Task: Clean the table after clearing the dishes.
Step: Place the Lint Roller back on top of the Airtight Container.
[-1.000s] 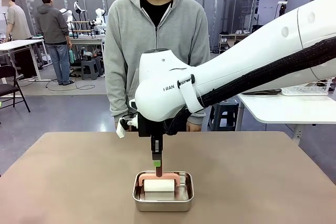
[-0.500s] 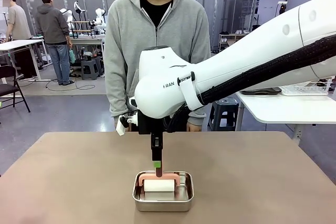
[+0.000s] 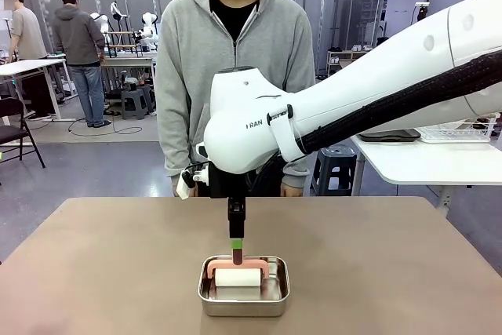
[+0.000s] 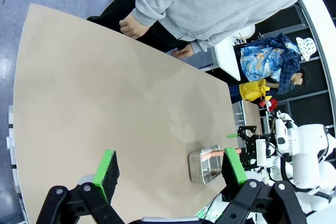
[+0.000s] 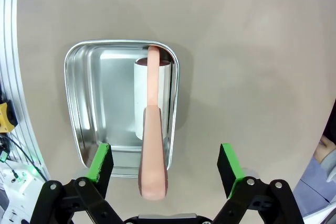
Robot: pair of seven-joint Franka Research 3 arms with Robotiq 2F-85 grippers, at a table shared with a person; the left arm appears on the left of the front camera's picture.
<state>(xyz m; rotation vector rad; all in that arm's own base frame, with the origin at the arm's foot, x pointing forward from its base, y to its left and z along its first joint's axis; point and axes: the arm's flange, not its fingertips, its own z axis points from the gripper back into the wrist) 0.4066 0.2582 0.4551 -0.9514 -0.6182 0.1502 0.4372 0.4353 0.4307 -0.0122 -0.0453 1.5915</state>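
The tan table (image 3: 102,264) carries a small steel pan (image 3: 243,304) near its front edge. In the pan lies a lint roller (image 3: 238,278), a white roll on a pink handle. My right gripper (image 3: 236,255) hangs straight above the pan. Seen from the right wrist, that gripper (image 5: 164,153) stands open, and the pink handle (image 5: 152,166) rises between the green pads without touching either. The pan (image 5: 84,103) lies directly below. My left gripper (image 4: 170,166) is open and empty, high over the table (image 4: 105,87), with the pan (image 4: 206,163) farther off. The dishes are out of view.
A person in a grey hoodie (image 3: 235,52) stands at the table's far edge, hands (image 3: 290,188) low by the edge. A white side table (image 3: 423,158) stands at the right beyond the big table. Bare tabletop surrounds the pan.
My right gripper has opened and let go of the roller's pink handle, and its wrist has lifted a little. The roller stays in the pan. The left gripper has stayed open.
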